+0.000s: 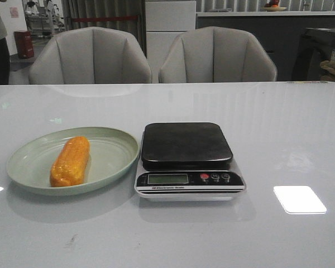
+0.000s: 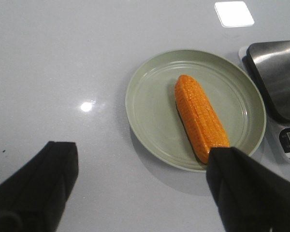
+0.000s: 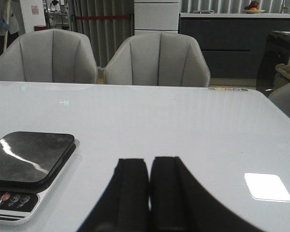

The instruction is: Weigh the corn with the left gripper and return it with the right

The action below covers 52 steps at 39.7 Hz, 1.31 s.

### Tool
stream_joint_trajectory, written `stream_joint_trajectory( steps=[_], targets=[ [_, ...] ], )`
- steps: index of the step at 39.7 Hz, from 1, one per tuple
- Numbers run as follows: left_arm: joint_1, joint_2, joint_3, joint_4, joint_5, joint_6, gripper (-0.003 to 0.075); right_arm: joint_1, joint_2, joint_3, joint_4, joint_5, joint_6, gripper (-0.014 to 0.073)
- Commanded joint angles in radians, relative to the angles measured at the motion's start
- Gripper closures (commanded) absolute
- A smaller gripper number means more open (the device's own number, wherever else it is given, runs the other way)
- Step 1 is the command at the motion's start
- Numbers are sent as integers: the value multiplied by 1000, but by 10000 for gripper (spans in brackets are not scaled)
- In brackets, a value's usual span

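The corn [image 1: 71,161] is an orange-yellow cob lying on a pale green plate [image 1: 114,157] at the left of the table, beside a kitchen scale [image 1: 187,159] with a dark empty platform. In the left wrist view the corn [image 2: 200,116] lies on the plate [image 2: 150,104]. My left gripper [image 2: 147,159] is open and empty above the table beside the plate, one finger [image 2: 244,186] overlapping the corn's near end. My right gripper [image 3: 149,169] is shut and empty, above bare table to the right of the scale [image 3: 29,166]. Neither gripper shows in the front view.
Two grey chairs [image 1: 92,56] [image 1: 216,54] stand behind the table's far edge. A bright light patch [image 1: 299,199] reflects on the white tabletop at the right. The scale's display and buttons [image 1: 214,177] face the front edge.
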Motion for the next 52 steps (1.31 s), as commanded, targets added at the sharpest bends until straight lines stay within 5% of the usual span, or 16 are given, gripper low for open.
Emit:
stream_joint_trajectory(
  steps=[1, 16, 31, 44, 52],
  targets=[
    [-49, 69, -64, -18, -62, -8, 122, -4, -21, 12, -11, -83, -6, 428],
    [-182, 414, -200, -62, -113, -57, 125, -4, -21, 12, -11, -83, -6, 428],
    [-208, 683, -338, -116, -98, -74, 141, -4, -21, 12, -11, -83, -6, 428],
    [-208, 789, -358, -116, -115, -86, 335, -4, -21, 12, -11, -83, -6, 428],
    [-208, 799, -374, -116, -107, -86, 538, -4, -21, 12, -11, -83, -6, 428]
  ],
)
